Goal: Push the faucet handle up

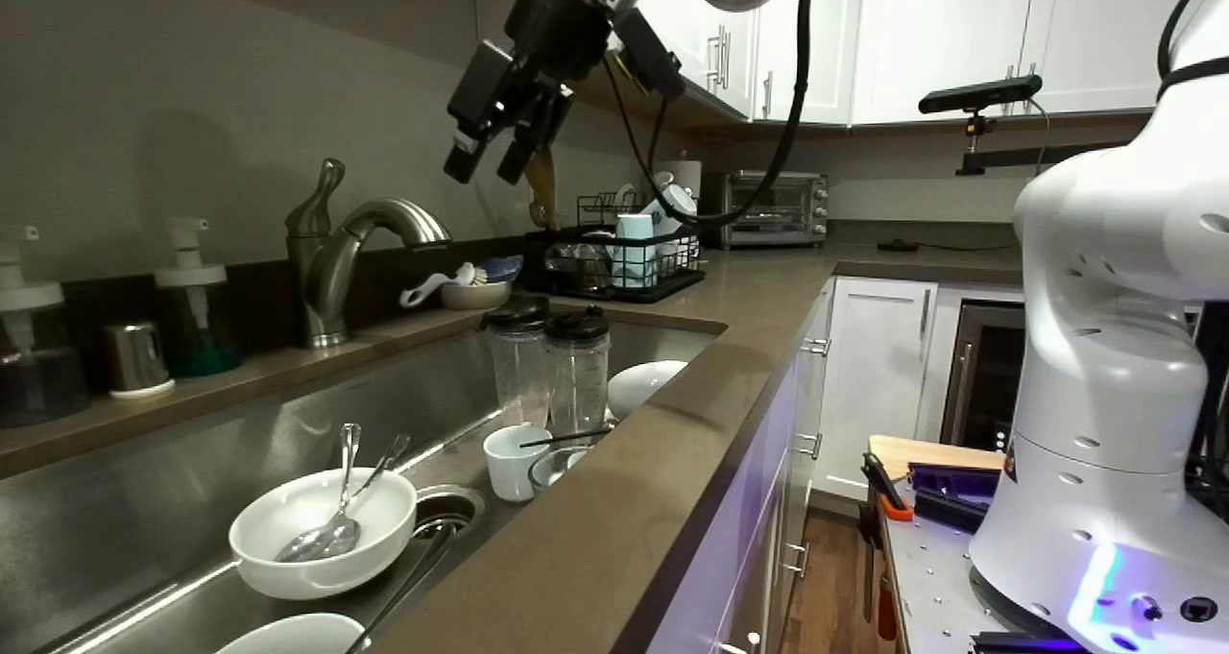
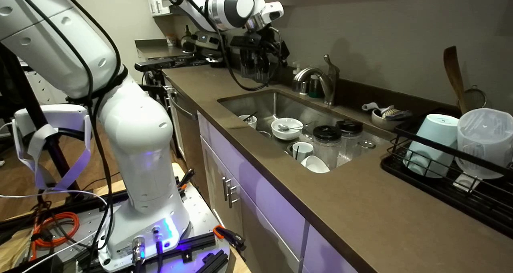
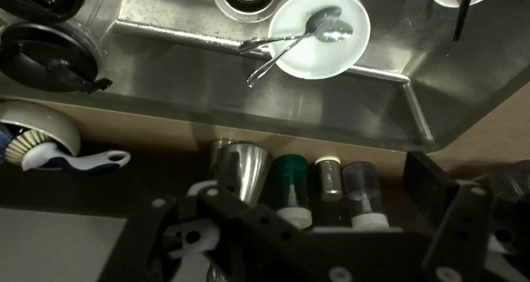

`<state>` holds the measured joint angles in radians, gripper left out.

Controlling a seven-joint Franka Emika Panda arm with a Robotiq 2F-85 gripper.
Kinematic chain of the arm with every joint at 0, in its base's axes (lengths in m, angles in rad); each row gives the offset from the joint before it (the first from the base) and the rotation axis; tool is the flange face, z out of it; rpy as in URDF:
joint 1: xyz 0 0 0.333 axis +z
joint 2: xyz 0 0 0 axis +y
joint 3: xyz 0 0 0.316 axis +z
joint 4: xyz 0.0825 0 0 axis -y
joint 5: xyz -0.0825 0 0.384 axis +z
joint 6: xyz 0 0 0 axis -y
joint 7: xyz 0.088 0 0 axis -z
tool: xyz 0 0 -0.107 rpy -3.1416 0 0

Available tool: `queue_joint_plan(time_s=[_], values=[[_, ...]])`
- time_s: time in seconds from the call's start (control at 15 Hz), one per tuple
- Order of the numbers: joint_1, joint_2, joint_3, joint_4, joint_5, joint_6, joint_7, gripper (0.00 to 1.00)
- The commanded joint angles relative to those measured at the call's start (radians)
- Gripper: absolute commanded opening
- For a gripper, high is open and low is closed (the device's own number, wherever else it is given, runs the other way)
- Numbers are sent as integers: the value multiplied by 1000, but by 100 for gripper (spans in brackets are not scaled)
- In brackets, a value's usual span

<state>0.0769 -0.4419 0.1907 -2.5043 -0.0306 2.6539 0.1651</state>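
Clearly, the faucet handle (image 1: 321, 196) points upward from the top of the steel faucet (image 1: 331, 284); its long axis stands close to vertical, tilted slightly toward the side where the spout (image 1: 394, 214) reaches out, as noted in both exterior views. The faucet is mounted on the brown tabletop (image 1: 566, 553), on the strip between the sink (image 2: 290, 106) and the grey wall (image 1: 96, 107), with pump bottles (image 1: 197, 294) near it. A white bowl (image 1: 326, 577) with two spoons (image 1: 338, 537) sits in the sink. Farther along are a black dish rack (image 1: 638, 295) and a toaster oven (image 1: 773, 207); white cabinets (image 1: 946, 39) line the far side. In an exterior view, the handle lies left of the hand (image 1: 488, 162) and appears lower; both exterior views show the two apart. The hand's fingers (image 3: 428, 186) are spread wide. In the wrist view, one finger covers part of the faucet, and the handle cannot be identified with certainty.
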Motion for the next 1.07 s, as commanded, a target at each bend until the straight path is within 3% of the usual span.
queue_joint_plan(time_s=[0.0, 0.2, 0.33, 0.47, 0.53, 0.6, 0.67, 1.0], values=[[-53, 58, 33, 67, -74, 37, 42, 89], [-71, 97, 40, 120, -105, 43, 53, 60], [-76, 126, 36, 159, -113, 42, 57, 47], [-80, 153, 31, 190, -116, 56, 68, 43], [-83, 164, 29, 201, -114, 69, 78, 61], [-85, 174, 27, 209, -115, 84, 87, 73], [-88, 184, 27, 212, -114, 111, 103, 74], [-91, 215, 31, 210, -92, 196, 134, 99]])
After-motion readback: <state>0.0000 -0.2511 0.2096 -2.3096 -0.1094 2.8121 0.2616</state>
